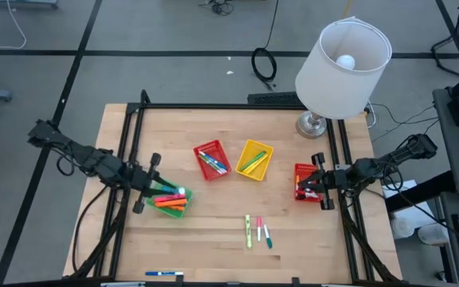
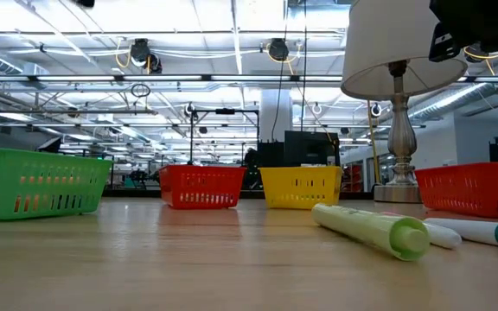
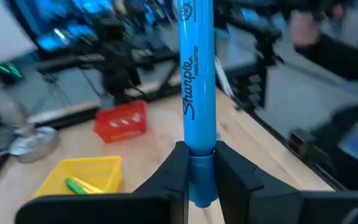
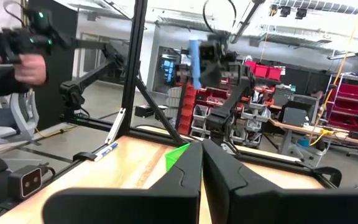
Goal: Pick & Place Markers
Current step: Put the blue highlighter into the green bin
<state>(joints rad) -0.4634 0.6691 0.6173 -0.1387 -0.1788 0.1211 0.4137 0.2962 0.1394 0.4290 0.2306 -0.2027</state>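
Observation:
My left gripper (image 1: 174, 191) (image 3: 201, 149) is over the green basket (image 1: 170, 201) of orange and pink markers, shut on a light blue marker (image 3: 196, 81). That marker also shows in the right wrist view (image 4: 194, 62). My right gripper (image 1: 319, 188) (image 4: 202, 149) is shut and empty over the red basket (image 1: 304, 183) at the table's right. Three markers, yellow-green (image 1: 248, 229), pink (image 1: 258, 228) and green (image 1: 267, 236), lie flat on the table near the front. A blue marker (image 1: 163, 273) lies at the near edge. My left gripper pinches the light blue marker near its lower end (image 3: 201, 163) between its two fingers. The fingers lie across it and come level from the table's left. The marker stands up out of the fingers, its long part above them, lifted clear of the basket and table.
A red basket (image 1: 211, 159) and a yellow basket (image 1: 254, 159), both holding markers, sit mid-table. A lamp (image 1: 341, 64) with a white shade stands at the far right. A black frame (image 1: 134, 151) borders the table. A person's hand (image 4: 30, 68) shows beyond the table.

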